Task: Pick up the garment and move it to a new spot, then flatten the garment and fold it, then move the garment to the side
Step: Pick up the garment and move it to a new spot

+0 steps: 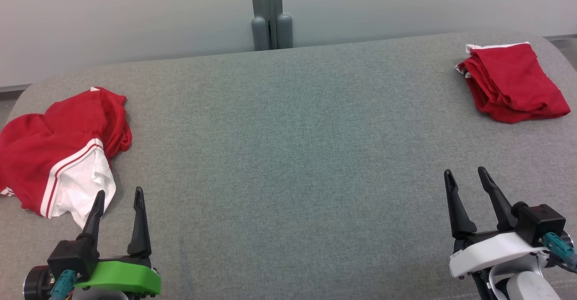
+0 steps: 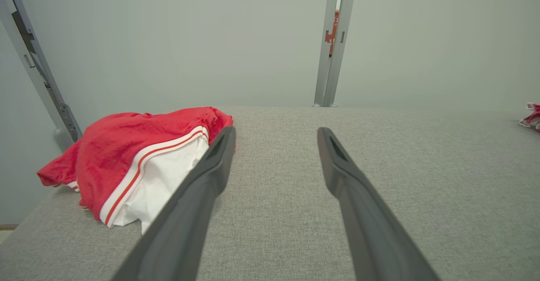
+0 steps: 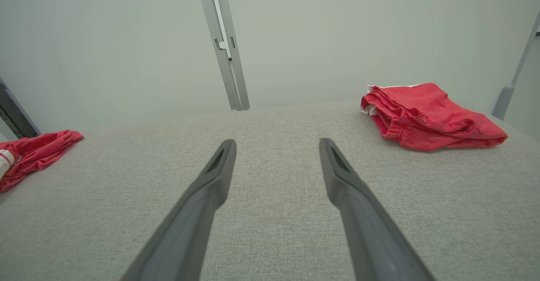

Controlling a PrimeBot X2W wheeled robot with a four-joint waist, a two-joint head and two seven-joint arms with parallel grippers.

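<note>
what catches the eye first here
Two splashes of red on the grey table: a crumpled red and white garment at the left edge and a folded red garment at the far right. The left pincer, open and empty, sits close by the crumpled one; the right pincer, also open, is over bare table.

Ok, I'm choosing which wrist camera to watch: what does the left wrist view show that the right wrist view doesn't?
Left wrist view: the open left gripper and the crumpled red-and-white garment nearly whole, striped white panel facing the camera. Right wrist view: the open right gripper and the folded red garment whole. Both: the grey padded surface, the grey wall post, and an edge of the other garment.
</note>
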